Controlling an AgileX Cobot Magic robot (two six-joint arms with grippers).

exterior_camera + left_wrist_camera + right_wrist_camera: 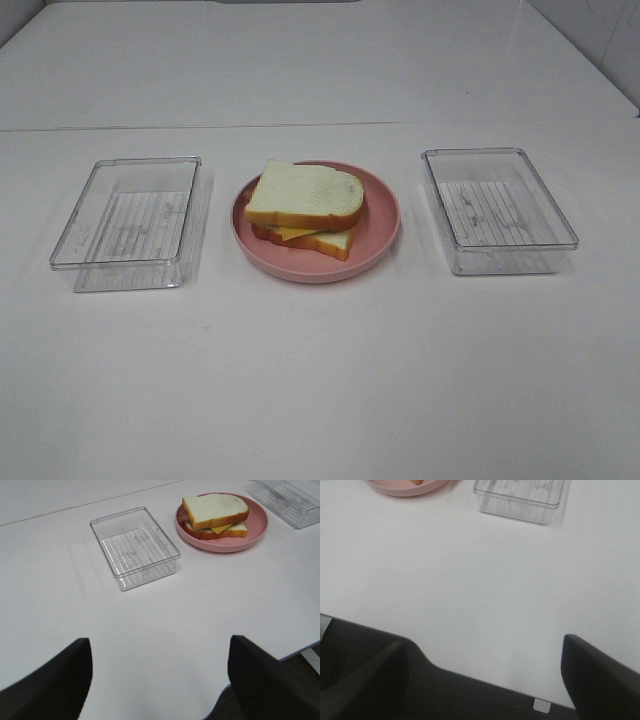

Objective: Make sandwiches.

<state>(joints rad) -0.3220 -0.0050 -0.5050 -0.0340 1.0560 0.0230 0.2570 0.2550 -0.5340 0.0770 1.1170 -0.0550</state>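
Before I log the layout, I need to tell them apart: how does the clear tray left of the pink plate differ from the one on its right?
The left tray angles with its far end tipped toward the plate; the right tray angles the opposite way, mirrored. The left tray sits slightly nearer the camera, the right tray slightly farther back. Both are clear, rectangular, ribbed on the floor, hold nothing and stand apart from the plate.

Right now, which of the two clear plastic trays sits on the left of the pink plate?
The clear plastic tray slightly nearer the camera, not the one farther back.
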